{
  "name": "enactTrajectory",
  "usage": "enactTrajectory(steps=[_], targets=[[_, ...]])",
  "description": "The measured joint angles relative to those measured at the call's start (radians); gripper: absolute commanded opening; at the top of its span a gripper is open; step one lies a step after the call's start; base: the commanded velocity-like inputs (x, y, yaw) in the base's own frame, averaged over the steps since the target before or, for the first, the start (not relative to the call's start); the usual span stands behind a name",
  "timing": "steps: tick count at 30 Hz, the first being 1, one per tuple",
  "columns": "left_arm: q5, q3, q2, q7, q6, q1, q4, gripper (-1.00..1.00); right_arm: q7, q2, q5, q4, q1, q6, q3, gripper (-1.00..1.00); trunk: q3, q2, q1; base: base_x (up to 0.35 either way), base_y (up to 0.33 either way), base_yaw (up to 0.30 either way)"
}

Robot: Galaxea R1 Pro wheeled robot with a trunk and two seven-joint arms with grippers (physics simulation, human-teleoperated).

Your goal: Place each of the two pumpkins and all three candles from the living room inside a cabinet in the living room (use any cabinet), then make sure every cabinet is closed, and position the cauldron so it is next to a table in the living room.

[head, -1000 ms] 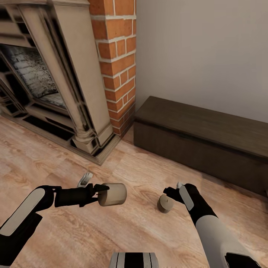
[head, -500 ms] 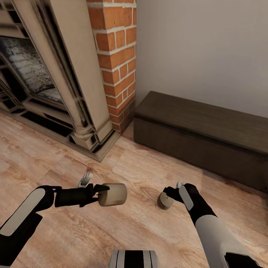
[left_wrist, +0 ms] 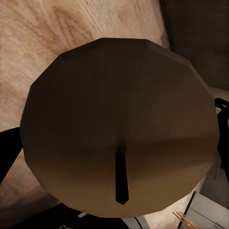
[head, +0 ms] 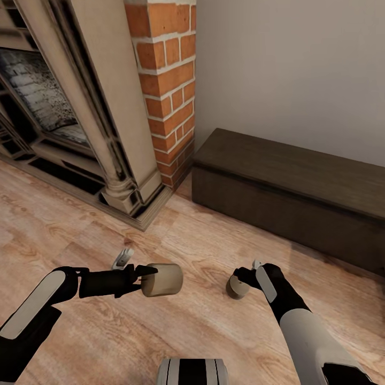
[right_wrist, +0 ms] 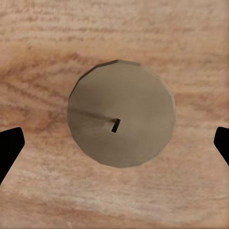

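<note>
Over wood floor [head: 203,321], left end effector [head: 143,280] level, gripping candle [head: 162,279]

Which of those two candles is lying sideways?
The larger candle in the left gripper lies sideways, its flat end facing outward. The smaller candle below the right gripper stands upright on the wooden floor.

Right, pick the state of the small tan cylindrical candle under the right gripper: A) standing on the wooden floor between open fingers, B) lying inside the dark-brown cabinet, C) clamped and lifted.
A: the small tan candle stands wick-up on the wooden floor, the right gripper fingertips spread clear of it.
</note>
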Motion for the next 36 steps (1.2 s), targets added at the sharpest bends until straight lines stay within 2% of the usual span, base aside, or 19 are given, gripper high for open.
enactTrajectory(steps=[9, 23, 36], targets=[[0.0, 0.0, 0.0, 0.0, 0.0, 0.0, 0.0, -1.0, 0.003, -0.004, -0.001, 0.0, 0.0, -0.001, 0.0, 1.0, 0.0, 0.0, 0.0, 0.001, 0.0, 0.0], [-0.001, -0.002, 0.0, 0.0, 0.0, 0.0, 0.001, -1.0, 0.003, -0.003, -0.001, 0.0, 0.0, -0.001, 0.0, 1.0, 0.0, 0.0, 0.0, 0.133, 0.0, 0.0], [0.001, -0.001, 0.0, 0.0, 0.0, 0.0, 0.001, -1.0, 0.002, -0.002, -0.001, 0.003, 0.0, -0.014, 0.0, 1.0, 0.0, 0.0, 0.0, 0.023, 0.0, 0.0]])
